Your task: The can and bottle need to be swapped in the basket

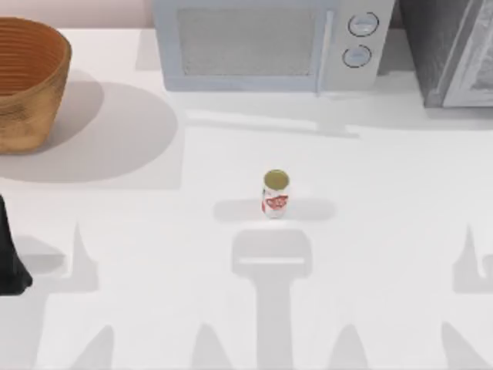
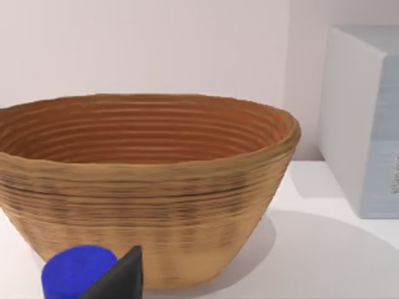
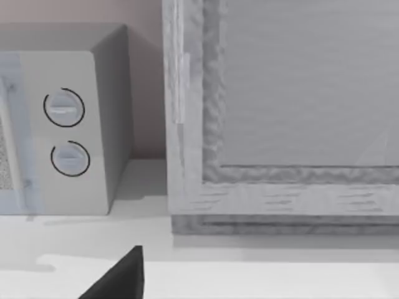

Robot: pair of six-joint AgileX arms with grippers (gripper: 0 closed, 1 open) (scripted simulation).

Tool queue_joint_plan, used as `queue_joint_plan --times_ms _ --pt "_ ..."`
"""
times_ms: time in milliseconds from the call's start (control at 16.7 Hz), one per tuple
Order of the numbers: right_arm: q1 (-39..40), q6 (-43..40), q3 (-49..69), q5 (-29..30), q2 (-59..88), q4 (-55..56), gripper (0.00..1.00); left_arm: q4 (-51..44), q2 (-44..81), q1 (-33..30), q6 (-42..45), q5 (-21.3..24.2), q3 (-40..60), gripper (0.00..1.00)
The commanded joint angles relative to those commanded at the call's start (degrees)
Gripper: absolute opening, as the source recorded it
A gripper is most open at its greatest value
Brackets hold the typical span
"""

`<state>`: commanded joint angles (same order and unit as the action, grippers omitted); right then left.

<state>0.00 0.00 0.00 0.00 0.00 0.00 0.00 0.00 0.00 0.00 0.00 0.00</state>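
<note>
The can [image 1: 275, 194] stands upright in the middle of the table, white with red markings and a dull gold top, well away from both arms. The orange-brown wicker basket [image 1: 27, 85] sits at the table's far left corner; in the left wrist view the basket [image 2: 143, 187] is close ahead, with nothing showing above its rim. A blue round top [image 2: 78, 271], apparently the bottle's, stands in front of the basket beside one dark finger [image 2: 121, 277] of my left gripper; its body is hidden. My left arm [image 1: 9, 258] is at the left edge.
A white microwave [image 1: 269, 42] stands along the back edge, with a grey appliance [image 1: 451, 50] at the back right. In the right wrist view the microwave [image 3: 62, 124] and the grey appliance [image 3: 280, 118] are ahead, beyond one dark finger [image 3: 121, 277]. Open tabletop surrounds the can.
</note>
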Motion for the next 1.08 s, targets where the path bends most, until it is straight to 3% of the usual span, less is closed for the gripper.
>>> queue_joint_plan --times_ms 420,1080 --pt "0.0 0.0 0.0 0.0 0.0 0.0 1.00 7.6 9.3 4.0 1.2 3.4 -0.3 1.00" --pt "0.0 0.0 0.0 0.0 0.0 0.0 1.00 47.9 61.3 22.2 8.0 22.7 0.3 1.00"
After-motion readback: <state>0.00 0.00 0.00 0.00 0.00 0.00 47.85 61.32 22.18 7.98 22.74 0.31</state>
